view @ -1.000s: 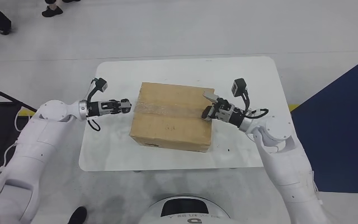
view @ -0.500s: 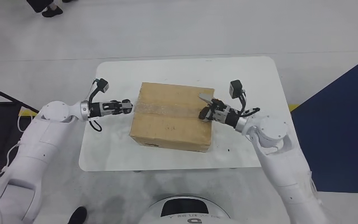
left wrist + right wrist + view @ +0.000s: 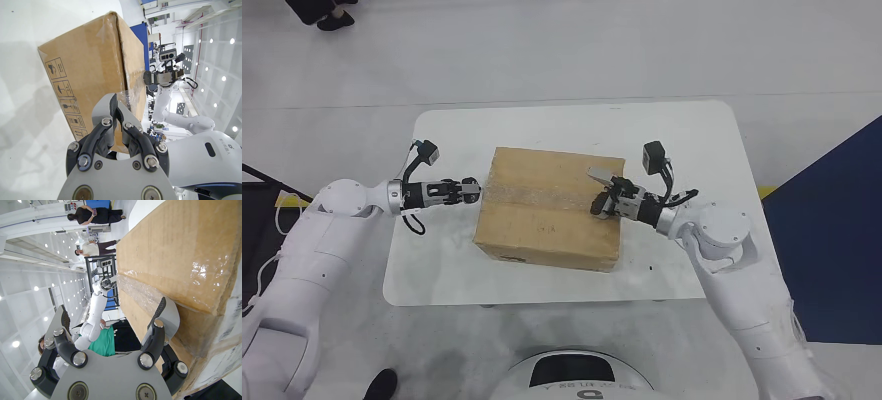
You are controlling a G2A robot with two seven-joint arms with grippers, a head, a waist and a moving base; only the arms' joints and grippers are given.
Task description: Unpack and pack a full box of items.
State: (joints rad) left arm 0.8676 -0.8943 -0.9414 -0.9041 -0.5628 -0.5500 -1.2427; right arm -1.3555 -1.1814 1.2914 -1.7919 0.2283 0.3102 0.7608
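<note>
A closed cardboard box (image 3: 542, 215) sits in the middle of the white table (image 3: 692, 130), sealed with a strip of clear tape (image 3: 532, 192) along its top seam. At the box's left end my left gripper (image 3: 472, 189) is shut, pinching the loose end of the tape (image 3: 125, 94) between its fingertips (image 3: 113, 103). My right gripper (image 3: 600, 190) is open over the right end of the box top (image 3: 170, 247). One of its fingers (image 3: 163, 306) lies on the tape (image 3: 140, 291); the other (image 3: 63, 315) is up in the air.
White table surface lies bare around the box (image 3: 90, 62) on every side, with the widest strip on the right. People stand in the room well beyond the table.
My right gripper has slid from the box's right edge inward over the top, toward the taped seam. The left gripper has kept still at the left end.
</note>
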